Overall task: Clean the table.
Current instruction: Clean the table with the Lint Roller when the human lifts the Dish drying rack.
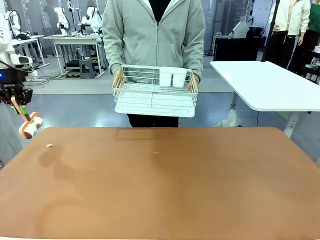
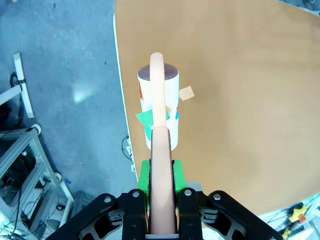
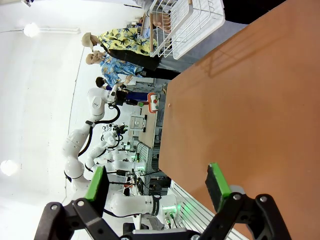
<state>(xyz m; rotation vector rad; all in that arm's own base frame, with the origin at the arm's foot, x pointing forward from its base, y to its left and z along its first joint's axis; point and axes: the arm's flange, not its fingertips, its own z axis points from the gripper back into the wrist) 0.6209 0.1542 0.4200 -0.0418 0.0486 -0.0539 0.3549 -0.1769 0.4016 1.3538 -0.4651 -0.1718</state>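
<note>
reddish-brown table (image 1: 160, 190) with crumbs (image 1: 49, 145), left claw (image 2: 161, 174) tight on a lint roller (image 2: 159, 100), right claw (image 3: 156, 174) spread

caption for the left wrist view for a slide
Left gripper holds a roller by its handle over the table edge, near a small scrap.

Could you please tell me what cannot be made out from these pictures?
- Front view: the tiny pale scrap on the reddish-brown matte table is too small to identify.
- Front view: the insides of the white tubs in the person's white wire rack are hidden by their walls.
- Left wrist view: the left gripper holds a salmon-handled white lint roller; the handle hides its middle.
</note>
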